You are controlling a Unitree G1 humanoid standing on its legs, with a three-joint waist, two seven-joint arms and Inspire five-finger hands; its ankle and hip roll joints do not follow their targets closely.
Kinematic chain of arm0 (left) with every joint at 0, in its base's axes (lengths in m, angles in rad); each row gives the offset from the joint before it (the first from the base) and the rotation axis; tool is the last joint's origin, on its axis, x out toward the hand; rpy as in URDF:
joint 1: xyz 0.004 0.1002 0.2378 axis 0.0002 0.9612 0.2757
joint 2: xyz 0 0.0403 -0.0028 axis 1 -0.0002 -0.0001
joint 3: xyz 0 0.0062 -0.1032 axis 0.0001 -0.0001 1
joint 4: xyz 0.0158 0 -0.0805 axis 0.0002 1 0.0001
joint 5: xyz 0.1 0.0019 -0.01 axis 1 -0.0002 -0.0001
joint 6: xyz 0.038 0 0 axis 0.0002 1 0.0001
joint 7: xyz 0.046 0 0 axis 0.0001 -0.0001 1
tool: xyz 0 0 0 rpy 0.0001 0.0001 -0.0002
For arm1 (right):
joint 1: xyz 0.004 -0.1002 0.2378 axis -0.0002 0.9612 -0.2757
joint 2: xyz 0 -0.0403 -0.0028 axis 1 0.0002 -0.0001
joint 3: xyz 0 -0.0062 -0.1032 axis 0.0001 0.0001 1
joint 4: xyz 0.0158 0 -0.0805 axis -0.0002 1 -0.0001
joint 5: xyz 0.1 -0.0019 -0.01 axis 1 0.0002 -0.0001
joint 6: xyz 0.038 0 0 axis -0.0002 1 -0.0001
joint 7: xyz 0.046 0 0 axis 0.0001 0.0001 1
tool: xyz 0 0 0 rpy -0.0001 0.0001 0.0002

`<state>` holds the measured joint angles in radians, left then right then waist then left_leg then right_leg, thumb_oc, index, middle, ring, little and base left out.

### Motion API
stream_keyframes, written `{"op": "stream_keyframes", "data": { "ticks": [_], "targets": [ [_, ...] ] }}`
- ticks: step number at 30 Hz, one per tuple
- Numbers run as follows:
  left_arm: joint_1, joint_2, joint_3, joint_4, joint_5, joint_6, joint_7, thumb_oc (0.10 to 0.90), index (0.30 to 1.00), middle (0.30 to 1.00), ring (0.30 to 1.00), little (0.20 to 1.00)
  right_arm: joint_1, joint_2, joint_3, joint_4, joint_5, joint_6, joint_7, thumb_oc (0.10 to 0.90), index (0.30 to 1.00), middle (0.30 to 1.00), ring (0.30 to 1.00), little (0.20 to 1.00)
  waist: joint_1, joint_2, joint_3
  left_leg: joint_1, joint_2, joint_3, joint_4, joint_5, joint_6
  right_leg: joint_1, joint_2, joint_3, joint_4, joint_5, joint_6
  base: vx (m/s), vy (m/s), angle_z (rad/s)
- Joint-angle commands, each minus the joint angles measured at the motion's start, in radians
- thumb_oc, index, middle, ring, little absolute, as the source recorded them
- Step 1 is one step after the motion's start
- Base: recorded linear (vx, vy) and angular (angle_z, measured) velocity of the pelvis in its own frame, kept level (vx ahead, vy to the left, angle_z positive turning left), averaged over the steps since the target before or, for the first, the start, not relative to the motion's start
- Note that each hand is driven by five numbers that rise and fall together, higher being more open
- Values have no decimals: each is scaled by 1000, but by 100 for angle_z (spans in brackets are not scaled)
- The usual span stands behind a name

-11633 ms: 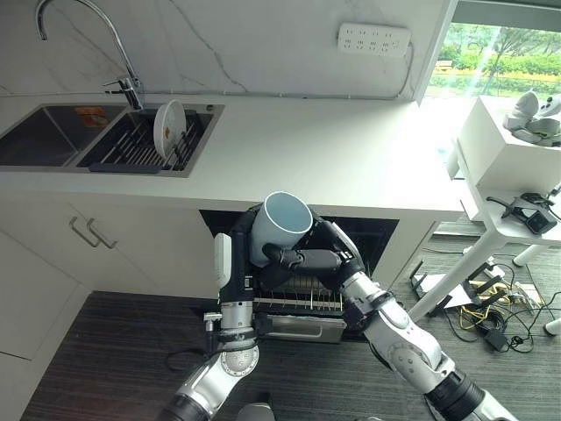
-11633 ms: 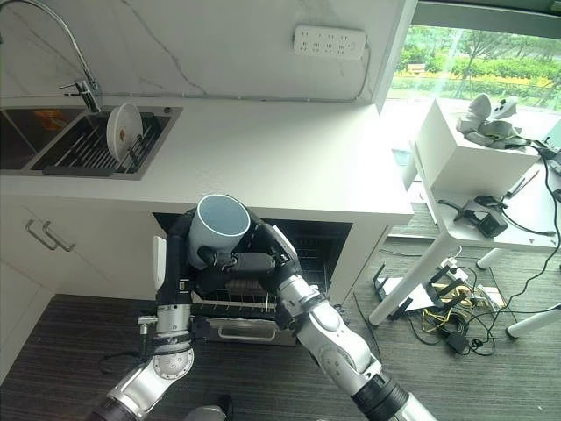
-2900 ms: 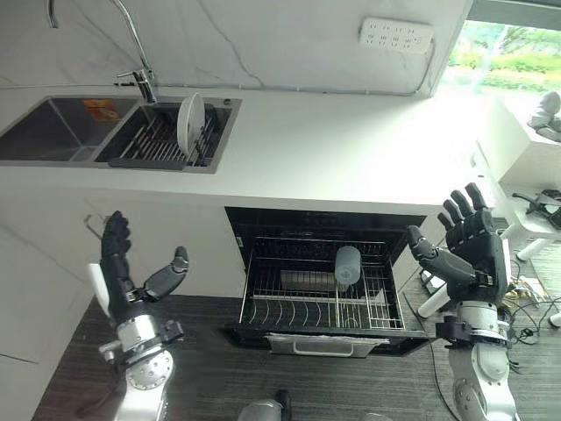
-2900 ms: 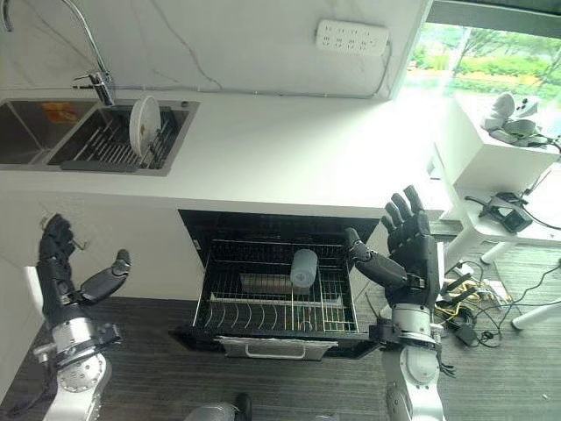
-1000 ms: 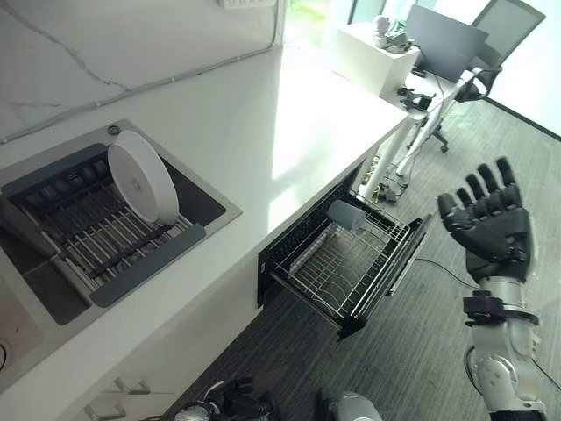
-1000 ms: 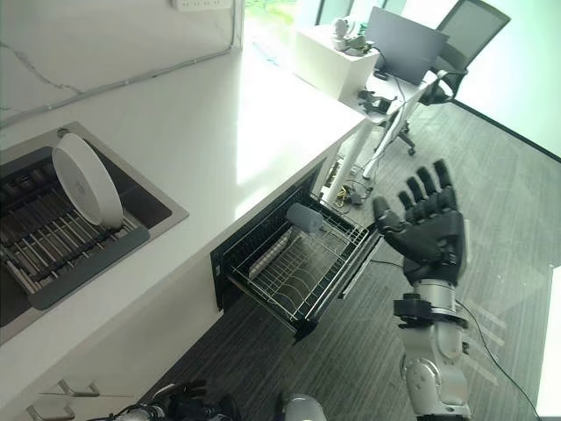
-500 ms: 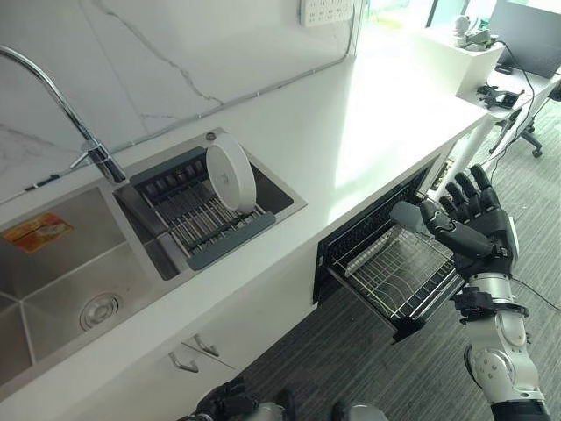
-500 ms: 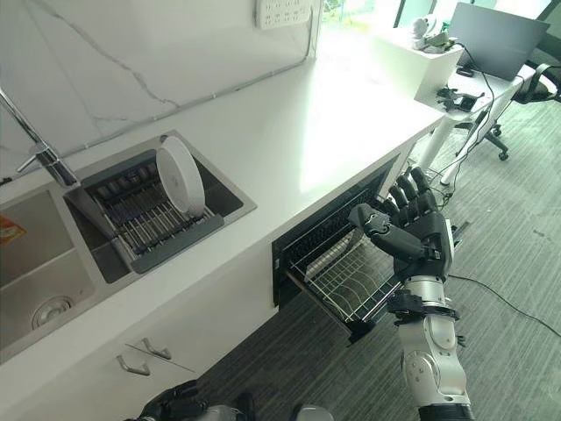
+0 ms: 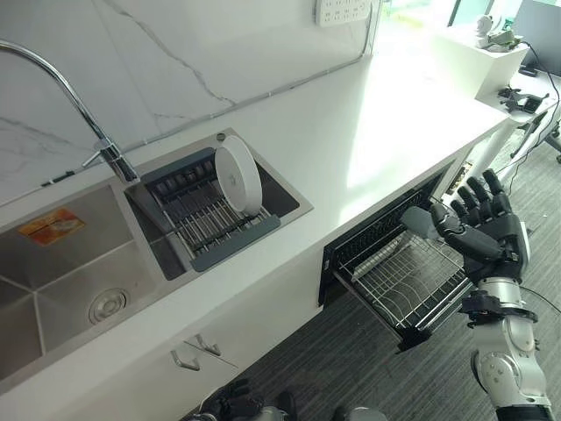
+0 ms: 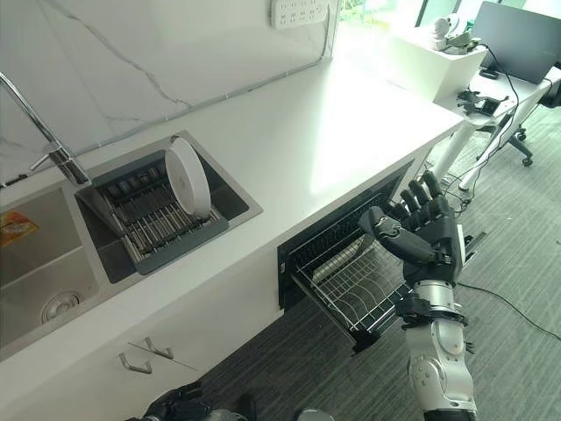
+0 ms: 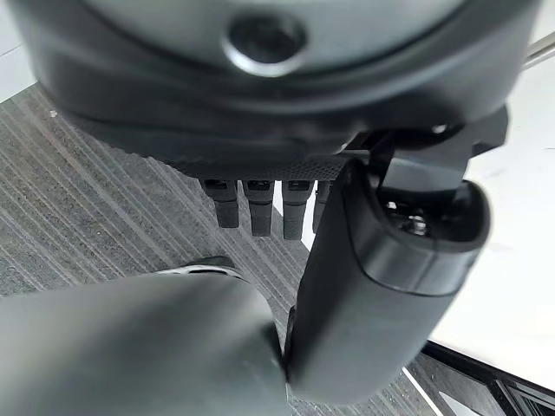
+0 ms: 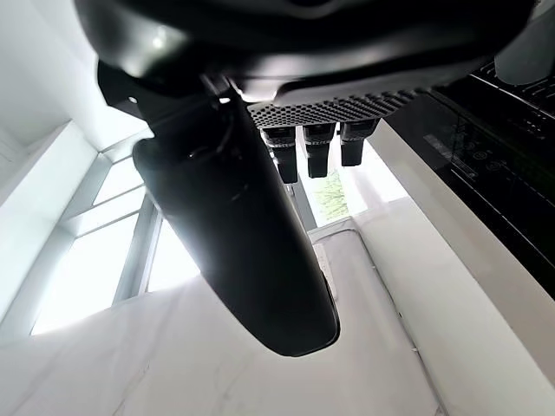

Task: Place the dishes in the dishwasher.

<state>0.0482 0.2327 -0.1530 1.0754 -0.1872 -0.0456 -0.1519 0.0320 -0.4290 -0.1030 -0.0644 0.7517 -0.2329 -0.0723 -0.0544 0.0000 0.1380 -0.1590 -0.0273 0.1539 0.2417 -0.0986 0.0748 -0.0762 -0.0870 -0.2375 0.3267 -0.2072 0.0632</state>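
Right hand [image 9: 487,230] raised beside pulled-out dishwasher rack [image 9: 405,282], fingers spread, holding nothing. Grey cup [image 9: 418,222] at rack's far end, partly hidden behind thumb. White plate [image 9: 238,179] upright on sink drying rack [image 9: 197,219], well apart from dishwasher. Left hand [image 11: 260,204] low over floor; fingers straight, empty, mostly cut off by own bulk

A round white plate [image 9: 238,179] was stood on edge in a slatted grey drying rack [image 9: 206,219] set in the steel sink [image 9: 61,289], at the counter's [image 9: 368,132] left end. Under the counter's front edge, a wire dishwasher rack [image 9: 403,282] was pulled out, a pale mug [image 9: 417,221] at its far end.
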Motion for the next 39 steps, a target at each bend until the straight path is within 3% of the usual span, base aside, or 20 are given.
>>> {"op": "stream_keyframes", "data": {
  "ticks": [1,3,7,9,11,17,21,25,33,39],
  "targets": [
    [29,-1,-56,50,-1,19,47,800,900,900,900,900,-87,-3,-20,-123,-17,-116,47,800,900,900,900,900,-1,6,17,41,31,19,58,-153,-3,-26,11,-50,47,180,92,39,-68,-9],
    [21,4,-50,66,6,8,38,800,900,900,900,900,-81,7,-27,-115,-4,-134,58,800,900,900,900,900,-4,4,24,57,35,14,58,-162,-8,-44,-31,-63,0,198,98,74,-142,-11],
    [24,22,-50,55,15,8,44,800,900,900,900,900,-79,11,-49,-100,11,-130,93,800,900,900,900,900,-5,-7,33,83,16,-33,58,-185,-17,-125,-133,10,-27,224,124,63,-201,33],
    [32,32,-31,52,-2,18,64,800,900,900,900,900,-78,10,-53,-97,12,-117,103,800,900,900,900,900,5,-16,24,85,21,-53,58,-192,-28,-136,-143,27,-27,190,132,61,-261,45],
    [42,30,-14,54,-3,25,59,800,900,900,900,900,-75,2,-52,-95,22,-110,111,800,900,900,900,900,19,-27,10,74,32,-48,58,-181,-46,-126,-147,19,-27,137,136,10,-184,52],
    [57,6,22,78,-12,38,35,800,900,900,900,900,-102,-18,-24,-103,20,-67,105,800,900,900,900,900,40,-37,-9,46,57,-46,58,-168,-75,-107,-144,-10,-27,96,126,-11,-96,25],
    [76,-13,23,87,-15,16,40,800,900,900,900,900,-108,-23,13,-119,18,-38,158,800,900,900,900,900,50,-32,-16,34,68,-43,58,-159,-86,-82,-143,-33,-27,69,114,-22,-20,10],
    [78,-17,27,105,6,3,45,800,900,900,900,900,-133,-30,65,-134,-20,-47,222,800,900,900,900,900,65,-27,-28,34,71,-43,58,-153,-90,-59,-147,-46,-27,55,112,31,0,7],
    [83,-18,19,125,21,9,52,800,900,900,900,900,-205,-52,120,-178,-48,-35,217,800,900,900,900,900,105,-25,-38,30,66,-49,58,-150,-88,-40,-163,-74,-27,47,116,43,16,14],
    [71,-3,-10,133,55,20,38,800,900,900,900,900,-335,-34,202,-139,-33,52,146,800,900,900,900,900,157,-22,-47,15,62,-64,58,-141,-92,-23,-180,-116,-27,43,121,51,7,15]
  ]
}}
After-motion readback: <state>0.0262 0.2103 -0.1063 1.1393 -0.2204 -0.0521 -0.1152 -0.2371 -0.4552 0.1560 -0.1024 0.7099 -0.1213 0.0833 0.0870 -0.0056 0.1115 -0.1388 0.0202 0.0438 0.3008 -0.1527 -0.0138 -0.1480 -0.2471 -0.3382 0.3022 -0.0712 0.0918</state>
